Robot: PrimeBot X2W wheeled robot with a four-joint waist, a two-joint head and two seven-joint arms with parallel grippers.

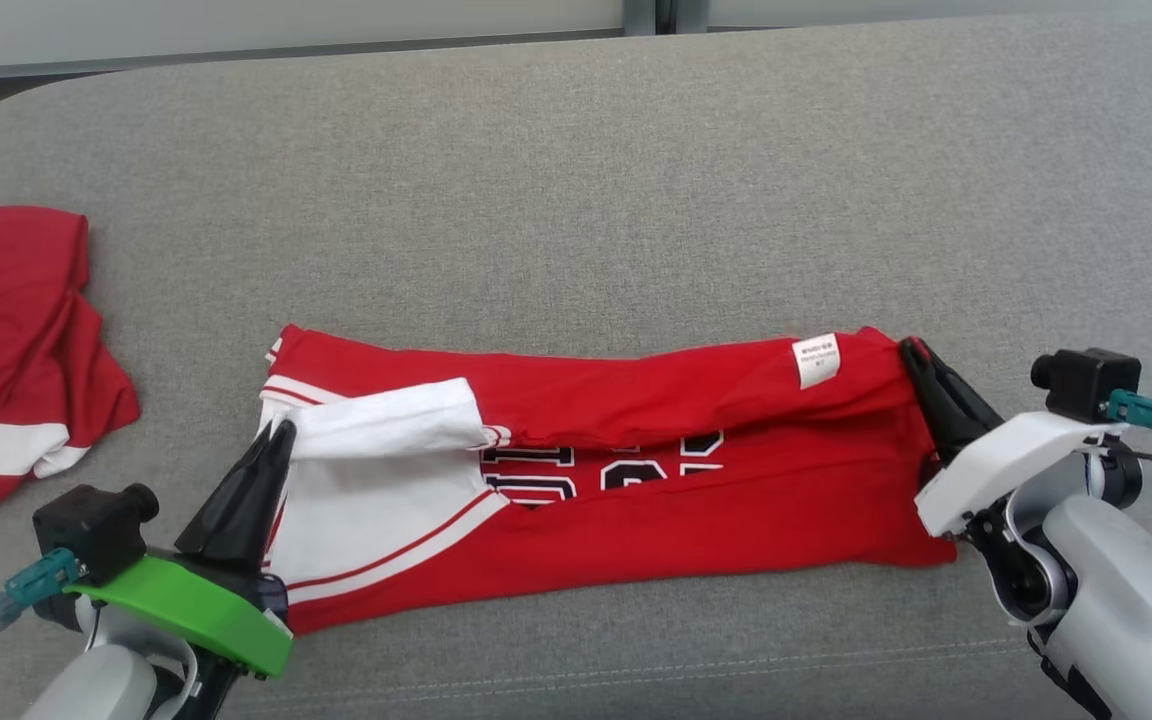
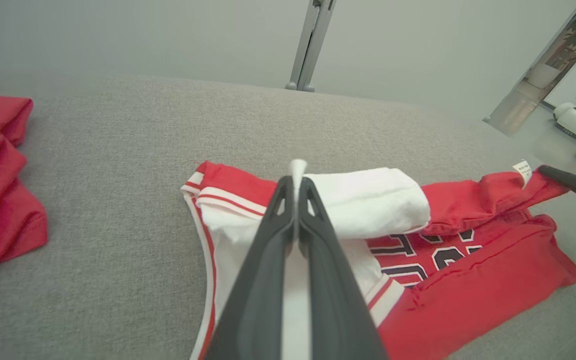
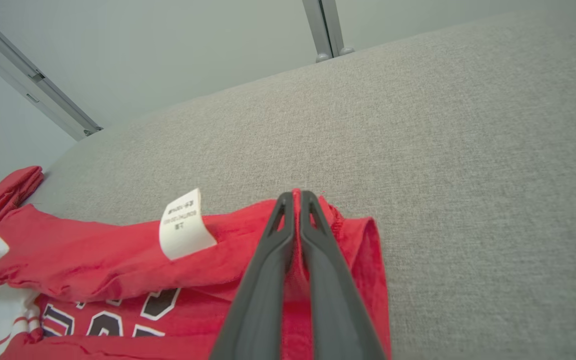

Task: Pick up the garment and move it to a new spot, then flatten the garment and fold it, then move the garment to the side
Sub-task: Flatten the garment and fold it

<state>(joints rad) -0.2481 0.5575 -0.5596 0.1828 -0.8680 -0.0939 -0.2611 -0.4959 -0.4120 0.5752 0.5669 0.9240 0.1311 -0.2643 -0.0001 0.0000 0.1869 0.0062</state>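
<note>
The garment (image 1: 696,500) is a red shirt with white sleeves and dark lettering, lying as a long band across the grey cushion, its far edge folded over toward me. My left gripper (image 1: 281,430) is shut on the white sleeve fabric at the garment's left end (image 2: 368,200), cloth pinched between the fingers (image 2: 268,250). My right gripper (image 1: 908,345) is shut on the red hem at the right end (image 3: 358,240), beside a white care label (image 3: 184,223).
A second red and white garment (image 1: 16,340) lies crumpled at the cushion's left edge. The grey cushion (image 1: 636,180) stretches bare behind the shirt. A wall and a metal post (image 2: 310,45) stand beyond its back edge.
</note>
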